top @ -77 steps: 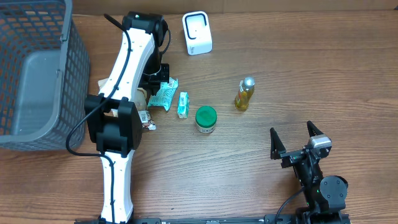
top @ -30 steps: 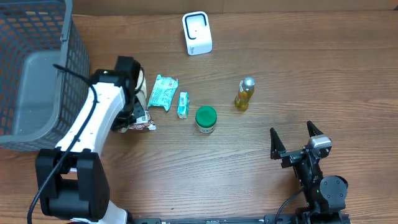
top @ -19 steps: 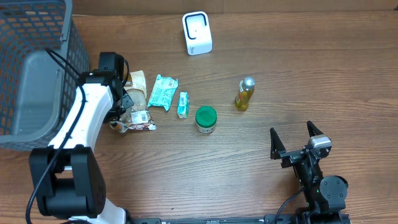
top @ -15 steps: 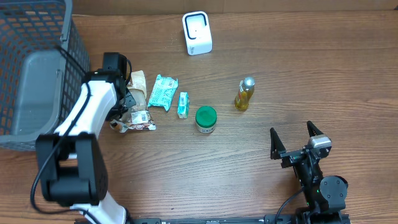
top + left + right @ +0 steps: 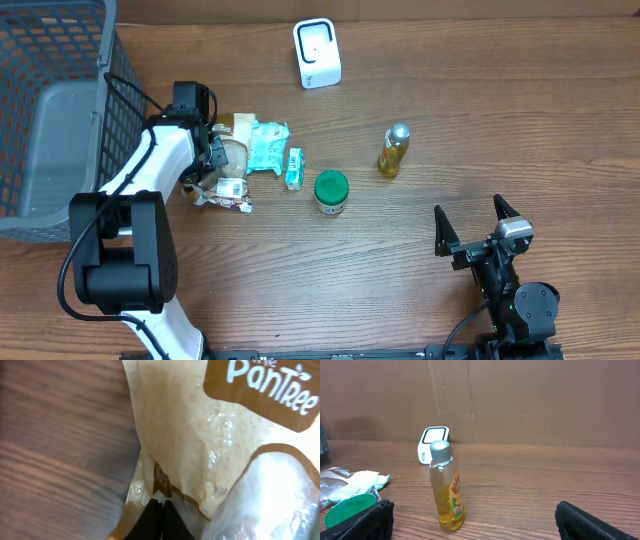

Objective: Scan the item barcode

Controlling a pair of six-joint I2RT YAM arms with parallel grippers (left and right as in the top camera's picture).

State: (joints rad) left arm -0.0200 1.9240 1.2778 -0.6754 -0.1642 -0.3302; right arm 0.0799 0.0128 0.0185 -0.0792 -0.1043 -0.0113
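One tan-and-clear plastic snack bag (image 5: 238, 150) lies at ten o'clock on the wooden table (image 5: 380, 280), its edge pushed by the left gripper (image 5: 161, 516), whose tips are closed. The right gripper (image 5: 468, 208), at five o'clock, is spread wide and empty. One white box scanner (image 5: 317, 53) stands at twelve. One grey mesh basket (image 5: 122, 95) hugs the left edge. At centre are a teal pouch (image 5: 266, 146), a slim teal box (image 5: 294, 168), one green-lidded jar (image 5: 331, 190) and one yellow bottle (image 5: 393, 152). Open wood lies between the bottle and the right gripper.

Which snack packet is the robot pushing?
The tan packet with the brown label, pushed by the shut left gripper. The teal packet beside it is not gripped.
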